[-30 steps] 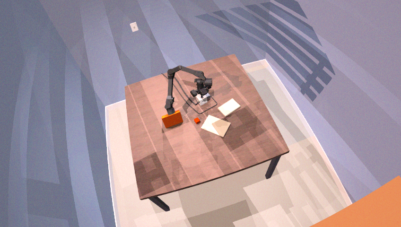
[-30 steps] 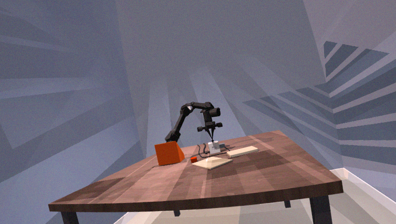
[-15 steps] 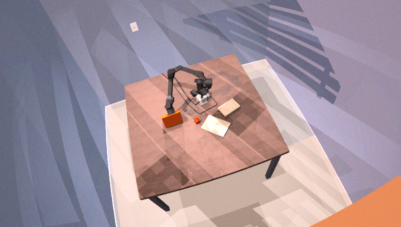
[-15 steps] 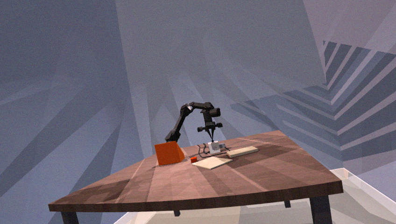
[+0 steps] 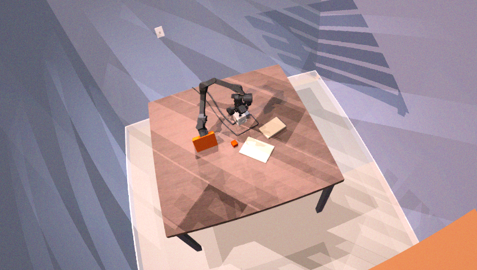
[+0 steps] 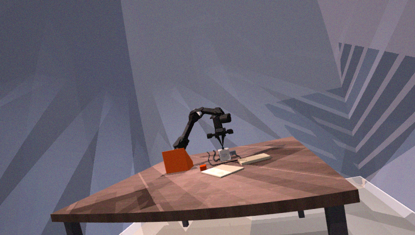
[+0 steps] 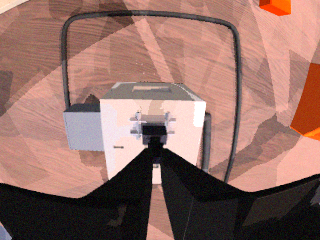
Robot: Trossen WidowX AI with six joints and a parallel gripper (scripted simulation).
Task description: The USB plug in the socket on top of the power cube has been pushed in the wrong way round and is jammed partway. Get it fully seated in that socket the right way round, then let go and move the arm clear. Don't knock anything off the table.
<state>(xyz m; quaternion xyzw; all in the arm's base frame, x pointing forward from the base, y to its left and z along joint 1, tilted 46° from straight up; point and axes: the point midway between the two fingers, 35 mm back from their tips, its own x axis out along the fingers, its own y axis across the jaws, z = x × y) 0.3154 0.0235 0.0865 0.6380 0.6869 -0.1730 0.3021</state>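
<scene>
The white power cube [image 5: 241, 120] [image 6: 225, 155] [image 7: 117, 165] stands upright on the table, its top face towards the wrist camera. My gripper [image 5: 240, 114] [image 6: 222, 148] [image 7: 155, 155] points down at the cube's top and is shut on the USB plug. The plug [image 7: 153, 131] shows as a small dark block at the fingertips, over the middle of the top face. Pale grey details show on both sides of it. The fingers and plug hide the socket opening, so how deep the plug sits and which way round it is cannot be told.
A grey block [image 6: 233, 152] [image 7: 84, 131] adjoins the cube's side. A dark cable [image 5: 237, 134] [image 7: 237, 75] loops around it. A small red cube [image 5: 234, 143] [image 6: 202, 167] [image 7: 276, 6], an orange block [image 5: 205, 142] [image 6: 174, 160] [image 7: 307, 105] and two pale flat slabs [image 5: 257, 149] [image 6: 254, 159] lie nearby.
</scene>
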